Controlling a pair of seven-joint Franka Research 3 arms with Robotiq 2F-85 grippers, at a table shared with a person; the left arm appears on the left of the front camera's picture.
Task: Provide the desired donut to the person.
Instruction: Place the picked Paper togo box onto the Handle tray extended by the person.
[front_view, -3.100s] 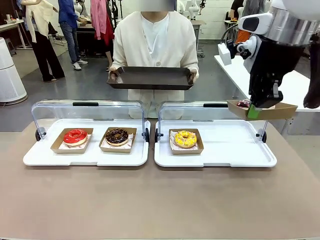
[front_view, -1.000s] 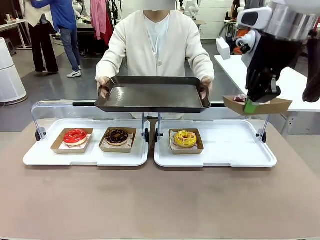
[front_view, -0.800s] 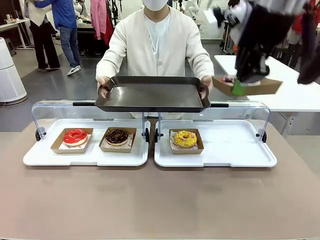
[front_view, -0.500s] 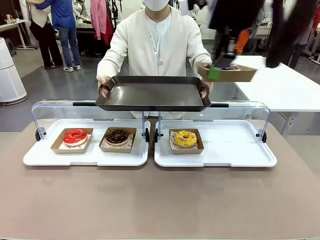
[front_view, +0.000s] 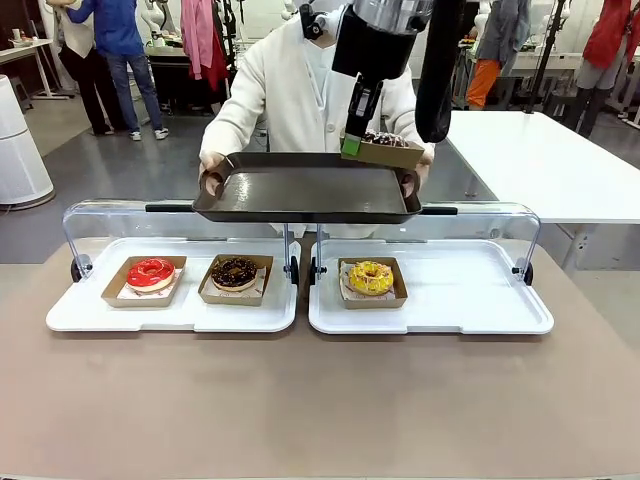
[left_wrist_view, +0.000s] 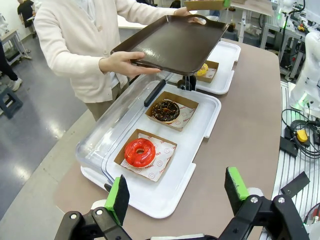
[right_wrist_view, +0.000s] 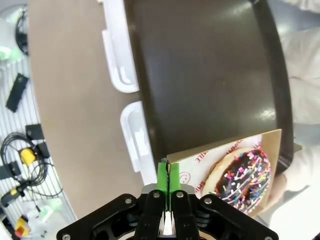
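At upper centre of the front view, carrying a shallow brown cardboard box (front_view: 395, 155) with a chocolate-iced, sprinkle-topped ring donut (front_view: 384, 140) in the right tool (front_view: 351, 146), clamped shut on the box's picture-left rim. Hovering over the right end of the dark rectangular serving tray (front_view: 300, 192), offered level in both hands by the person in the cream-white cardigan (front_view: 270, 90) from beyond the beige worktop (front_view: 300, 400). At lower right of the right wrist view, reaching with the box partly past the tray's rim, next to a cream sleeve; cannot tell whether its base touches the tray. Judged as the hand-over step, close to its end: donut fetched and brought up, set-down and release not yet done. Next, calling for a small shift inward over the tray's flat floor, a level descent until the base sits fully supported, then opening and lifting straight off without snagging the rim. At the bottom of the left wrist view, holding the left tool (left_wrist_view: 177, 189) wide open and empty, above the white plastic display tray (left_wrist_view: 160, 196) with a red-glazed donut (left_wrist_view: 139, 152) and a chocolate donut (left_wrist_view: 165, 110) dotted with small light bits.
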